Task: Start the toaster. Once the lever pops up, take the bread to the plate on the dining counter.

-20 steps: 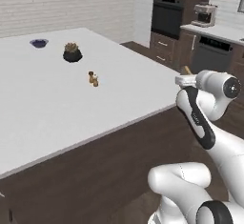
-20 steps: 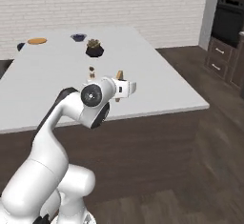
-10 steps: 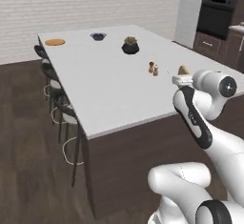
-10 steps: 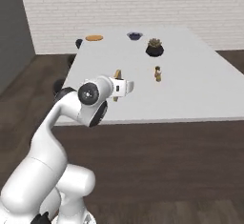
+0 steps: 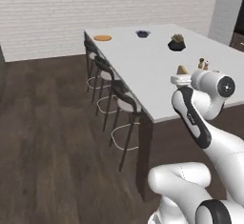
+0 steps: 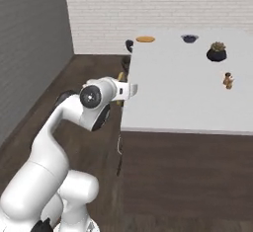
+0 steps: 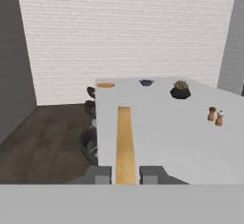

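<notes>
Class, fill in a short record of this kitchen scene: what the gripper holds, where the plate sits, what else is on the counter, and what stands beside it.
gripper: gripper shut on the bread, seen edge-on between its fingers
plate: orange plate at the far corner of the dining counter, nothing on it
bread on plate: not yet
other items on counter: dark blue bowl, potted plant, two small shakers
beside counter: stools along its left side
</notes>
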You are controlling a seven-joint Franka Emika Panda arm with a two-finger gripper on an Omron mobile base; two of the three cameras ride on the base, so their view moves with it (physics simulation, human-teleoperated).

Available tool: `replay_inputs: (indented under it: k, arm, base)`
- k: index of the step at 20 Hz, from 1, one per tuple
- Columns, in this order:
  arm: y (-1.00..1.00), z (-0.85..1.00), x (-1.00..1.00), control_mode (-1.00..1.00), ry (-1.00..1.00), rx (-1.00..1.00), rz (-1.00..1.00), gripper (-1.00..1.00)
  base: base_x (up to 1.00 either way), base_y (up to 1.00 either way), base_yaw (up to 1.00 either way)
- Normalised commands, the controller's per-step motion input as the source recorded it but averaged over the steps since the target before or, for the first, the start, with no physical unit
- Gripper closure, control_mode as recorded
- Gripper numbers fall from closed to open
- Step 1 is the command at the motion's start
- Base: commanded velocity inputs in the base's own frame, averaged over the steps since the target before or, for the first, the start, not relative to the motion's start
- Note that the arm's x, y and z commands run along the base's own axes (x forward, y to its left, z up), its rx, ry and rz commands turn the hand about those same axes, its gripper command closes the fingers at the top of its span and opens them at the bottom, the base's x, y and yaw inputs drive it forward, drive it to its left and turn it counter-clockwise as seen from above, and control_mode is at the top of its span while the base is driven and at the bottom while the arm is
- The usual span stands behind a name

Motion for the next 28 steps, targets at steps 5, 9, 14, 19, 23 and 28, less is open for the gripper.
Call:
replay_inputs:
  k: [5,9,14,19,23,28]
  arm:
    - [0.0,0.0,0.0,1.0,0.0,0.0,0.0,1.0]
    - [0.0,0.0,0.0,1.0,0.0,0.0,0.0,1.0]
    - [0.0,0.0,0.0,1.0,0.0,0.0,0.0,1.0]
    - [0.0,0.0,0.0,1.0,0.0,0.0,0.0,1.0]
    - [0.0,0.0,0.0,1.0,0.0,0.0,0.0,1.0]
    - [0.0,0.0,0.0,1.0,0.0,0.0,0.0,1.0]
  base:
    - [0.42,1.0,-0.05]
    - [0.93,1.0,-0.41]
    - [1.0,1.0,-0.54]
    - [1.0,1.0,-0.54]
    - [0.99,1.0,-0.55]
    - [0.94,1.0,-0.49]
